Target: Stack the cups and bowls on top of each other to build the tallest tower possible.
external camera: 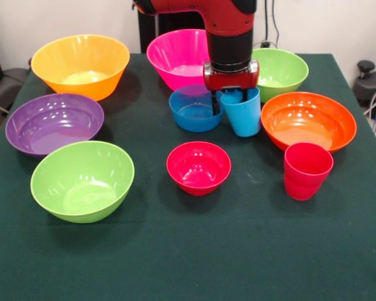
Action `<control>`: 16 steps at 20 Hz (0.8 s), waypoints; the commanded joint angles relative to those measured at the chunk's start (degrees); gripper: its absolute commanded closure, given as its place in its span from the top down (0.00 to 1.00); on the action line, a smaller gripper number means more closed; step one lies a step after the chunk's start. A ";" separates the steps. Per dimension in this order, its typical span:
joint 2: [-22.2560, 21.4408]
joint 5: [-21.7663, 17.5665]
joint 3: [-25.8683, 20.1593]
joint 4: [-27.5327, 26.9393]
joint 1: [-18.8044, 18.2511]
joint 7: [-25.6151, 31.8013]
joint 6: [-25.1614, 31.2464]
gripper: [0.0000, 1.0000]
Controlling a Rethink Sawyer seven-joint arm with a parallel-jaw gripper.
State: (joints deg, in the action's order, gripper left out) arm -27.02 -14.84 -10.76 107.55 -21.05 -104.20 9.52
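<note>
Just above frame centre, my end effector (229, 102) appears clamped on the blue cup's (243, 113) rim, one finger inside. The cup tilts, touching the small blue bowl (194, 108). I worry it slips or drags that bowl across the tabletop (188, 263).

Pink bowl (175, 56) partly behind arm (229, 31)

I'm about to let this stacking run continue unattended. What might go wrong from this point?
1. The pincer seems to pinch only one wall of the light blue plastic tumbler, which already tilts; it may slip or swing when lifted.
2. The small blue plastic bowl sits right beside that tumbler, so it could get nudged.
</note>
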 commanded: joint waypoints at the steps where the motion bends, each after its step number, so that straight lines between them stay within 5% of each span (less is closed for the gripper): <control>1: -0.40 2.42 -3.90 -4.58 1.03 -3.48 8.49 1.00; 16: -1.83 4.69 -3.55 -5.54 1.91 -3.95 15.29 1.00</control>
State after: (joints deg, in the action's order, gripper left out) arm -27.90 -12.90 -10.76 107.26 -20.73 -104.20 17.42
